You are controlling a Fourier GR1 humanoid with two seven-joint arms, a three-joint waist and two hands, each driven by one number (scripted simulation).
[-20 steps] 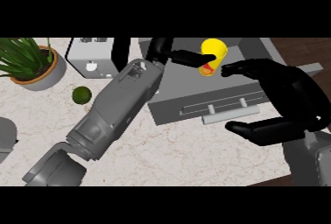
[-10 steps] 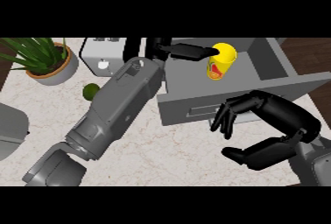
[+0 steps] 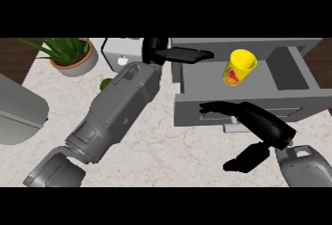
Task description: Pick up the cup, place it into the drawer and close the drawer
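A yellow cup [image 3: 240, 67] with a red mark stands upright inside the open grey drawer [image 3: 295, 74]. My left hand [image 3: 176, 53] hovers over the drawer's left rim with straight fingers, a short gap left of the cup, holding nothing. The left forearm [image 3: 113, 114] runs diagonally across the counter. My right hand [image 3: 262, 125] is in front of the drawer, open, with its fingertips [image 3: 211, 107] resting against the drawer's front panel by the handle and its thumb [image 3: 245, 159] hanging below.
A potted plant [image 3: 68, 55] stands at the back left, with a white appliance [image 3: 123, 52] to its right. A small green object [image 3: 106, 83] lies beside the left forearm. A large grey rounded object [image 3: 18, 115] sits at the left edge.
My left hand has let go of the cup, which now stands in the drawer. The right hand has come in against the drawer's front panel.
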